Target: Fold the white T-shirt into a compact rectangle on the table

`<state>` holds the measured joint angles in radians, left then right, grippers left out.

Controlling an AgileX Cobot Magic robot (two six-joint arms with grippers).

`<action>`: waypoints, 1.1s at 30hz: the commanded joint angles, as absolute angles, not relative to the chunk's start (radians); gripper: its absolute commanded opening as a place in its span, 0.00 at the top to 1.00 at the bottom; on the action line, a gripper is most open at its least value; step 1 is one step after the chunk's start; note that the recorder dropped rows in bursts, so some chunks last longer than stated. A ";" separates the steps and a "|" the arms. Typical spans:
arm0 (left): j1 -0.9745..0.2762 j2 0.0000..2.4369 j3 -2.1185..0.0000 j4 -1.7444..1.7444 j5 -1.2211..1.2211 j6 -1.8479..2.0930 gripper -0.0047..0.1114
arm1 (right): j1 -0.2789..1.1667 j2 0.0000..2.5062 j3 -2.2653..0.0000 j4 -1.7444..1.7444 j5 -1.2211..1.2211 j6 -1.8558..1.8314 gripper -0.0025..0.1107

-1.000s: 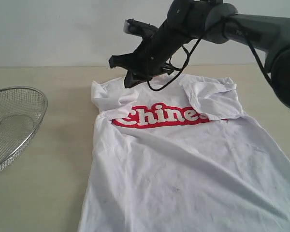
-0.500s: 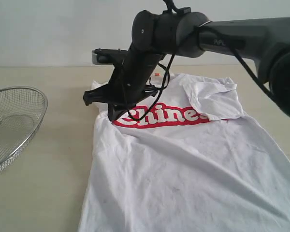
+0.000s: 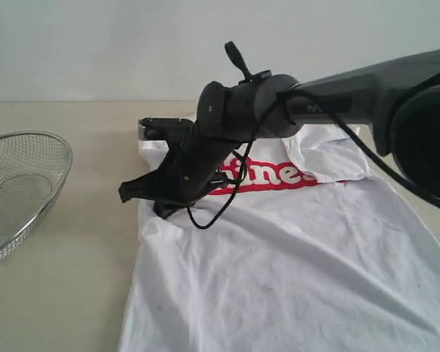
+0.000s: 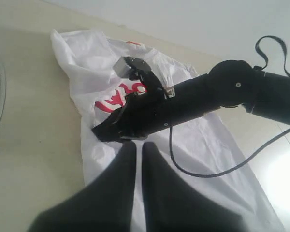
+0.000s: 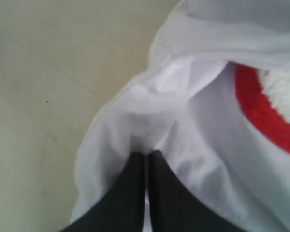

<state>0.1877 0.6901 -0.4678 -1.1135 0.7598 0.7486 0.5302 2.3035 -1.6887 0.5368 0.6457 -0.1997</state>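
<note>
Barely started: the white T-shirt (image 3: 279, 257) sprawls mostly unfolded on the surface (image 3: 66, 293) beneath the right end effector (image 3: 161, 210), closed, tips on cloth; left end effector (image 4: 135, 144) closed, empty.

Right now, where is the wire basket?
In the exterior view, the basket sits at the left edge on the table, apart from the shirt to its right.
</note>
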 commanded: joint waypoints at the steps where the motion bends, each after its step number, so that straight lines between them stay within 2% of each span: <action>1: 0.188 0.687 -0.463 -1.126 0.768 0.755 0.92 | 0.557 2.346 -1.686 0.650 0.636 -0.277 0.98; 5: 0.188 0.687 -0.463 -1.126 0.768 0.755 0.92 | 0.574 2.352 -1.686 0.802 0.645 -0.402 0.98; 14: 0.188 0.687 -0.463 -1.126 0.777 0.760 0.92 | 0.551 2.307 -1.686 0.850 0.636 -0.409 0.98; 26: 0.188 0.690 -0.491 -1.119 0.845 0.786 0.92 | 0.427 2.197 -1.686 0.533 0.721 -0.203 0.98; 33: 0.188 0.838 -0.582 -1.112 0.859 0.775 0.92 | 0.382 2.161 -1.688 0.471 0.684 -0.199 0.98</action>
